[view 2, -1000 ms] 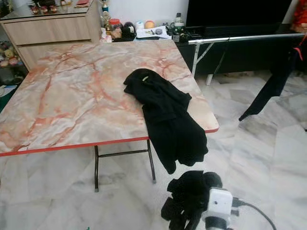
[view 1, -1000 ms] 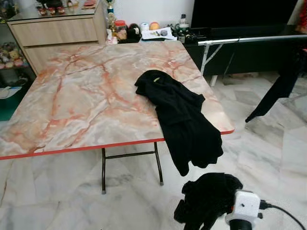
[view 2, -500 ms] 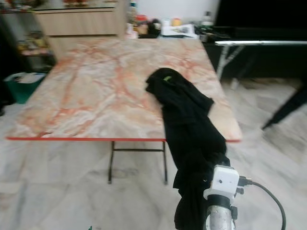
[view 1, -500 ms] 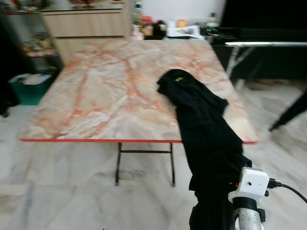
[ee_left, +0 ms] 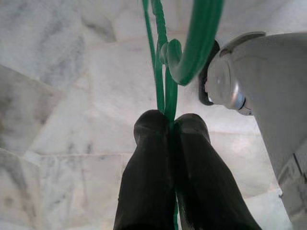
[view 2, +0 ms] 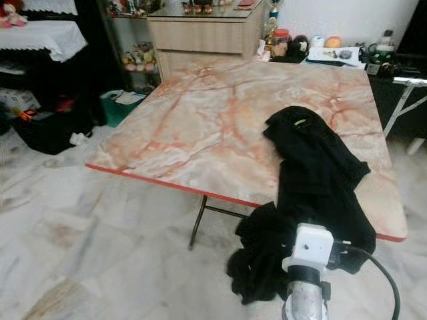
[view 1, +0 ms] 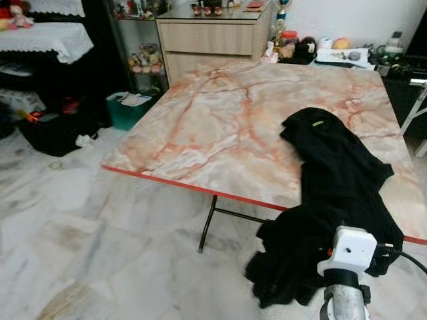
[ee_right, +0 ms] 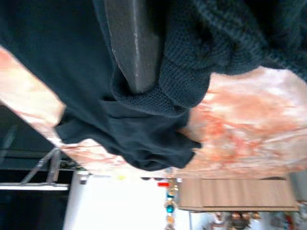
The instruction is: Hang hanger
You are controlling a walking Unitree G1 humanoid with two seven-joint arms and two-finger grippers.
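Marble-patterned surface (view 1: 220, 127) carried a black garment (view 1: 333, 167) trailing over its red near edge, another black garment clenched by the right gripper (ee_right: 136, 57). The left gripper (ee_left: 170, 125) pinched a green hanger (ee_left: 165, 72), long axis along the fingers, hook curling near the wrist. Judged best: keep both grips firm and the hook free.
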